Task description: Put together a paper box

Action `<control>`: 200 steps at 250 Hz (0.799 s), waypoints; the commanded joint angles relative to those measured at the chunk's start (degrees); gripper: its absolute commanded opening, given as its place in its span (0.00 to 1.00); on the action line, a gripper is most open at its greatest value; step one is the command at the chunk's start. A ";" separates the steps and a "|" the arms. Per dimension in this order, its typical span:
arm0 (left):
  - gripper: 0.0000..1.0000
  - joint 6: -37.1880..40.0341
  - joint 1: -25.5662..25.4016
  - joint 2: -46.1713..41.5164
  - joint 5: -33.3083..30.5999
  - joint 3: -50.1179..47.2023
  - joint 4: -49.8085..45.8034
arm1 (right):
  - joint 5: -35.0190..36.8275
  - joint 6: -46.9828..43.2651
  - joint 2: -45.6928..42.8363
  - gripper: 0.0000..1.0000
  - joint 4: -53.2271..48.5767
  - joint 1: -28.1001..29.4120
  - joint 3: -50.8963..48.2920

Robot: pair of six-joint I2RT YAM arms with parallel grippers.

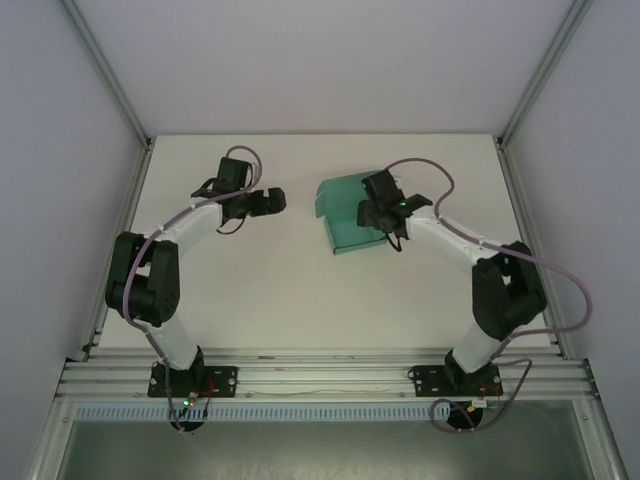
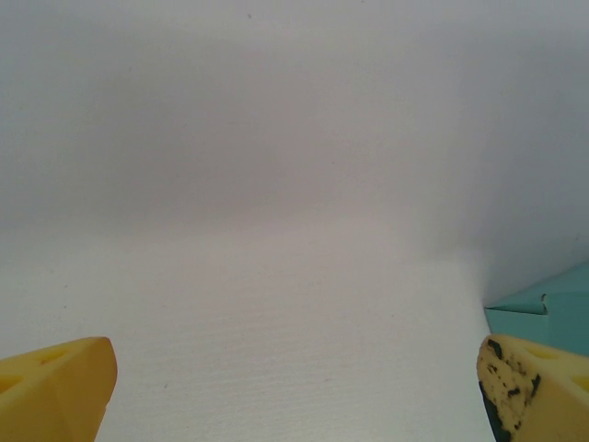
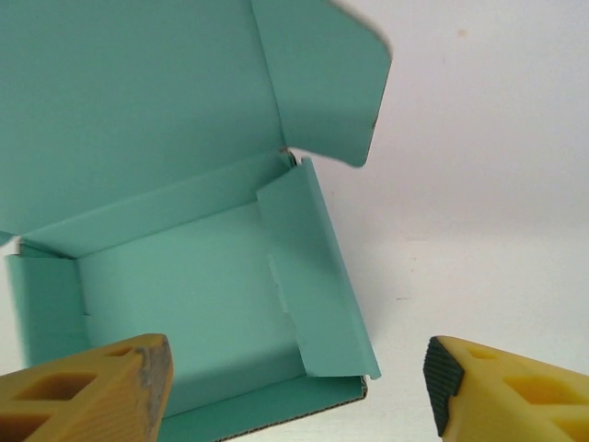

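One paper box [image 1: 345, 218], teal-green card, sits on the white table [image 1: 270, 290], part-formed into an open tray. In the right wrist view the box [image 3: 184, 295] has its near, left and right walls raised. Its lid panel stands up along the far side, and a round-cornered ear flap sticks out from the lid's right edge. Inside the tray there is plain teal floor, with a side flap folded in along the right wall.

The right gripper [image 1: 368, 214] hangs directly over the box. Its yellow fingers are spread [image 3: 296, 373] and pinch nothing, one over the box's near edge and the other out past its near right corner.

The left gripper [image 1: 272, 201] is left of the box and apart from it. Its fingers are spread wide [image 2: 294, 368] over bare table, with a corner of the box [image 2: 552, 308] just beyond its right fingertip.
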 commanded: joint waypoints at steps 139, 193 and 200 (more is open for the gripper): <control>1.00 2.58 -2.58 1.30 3.18 4.53 -1.39 | -18.85 -23.70 4.19 0.50 10.95 -8.09 -5.54; 1.00 2.07 -2.66 0.95 2.72 3.83 -1.20 | -14.05 -23.97 7.62 0.48 9.41 -7.99 -2.70; 1.00 2.09 -2.63 1.13 2.75 3.90 -1.23 | -14.29 -24.17 8.24 0.47 8.10 -7.92 -1.84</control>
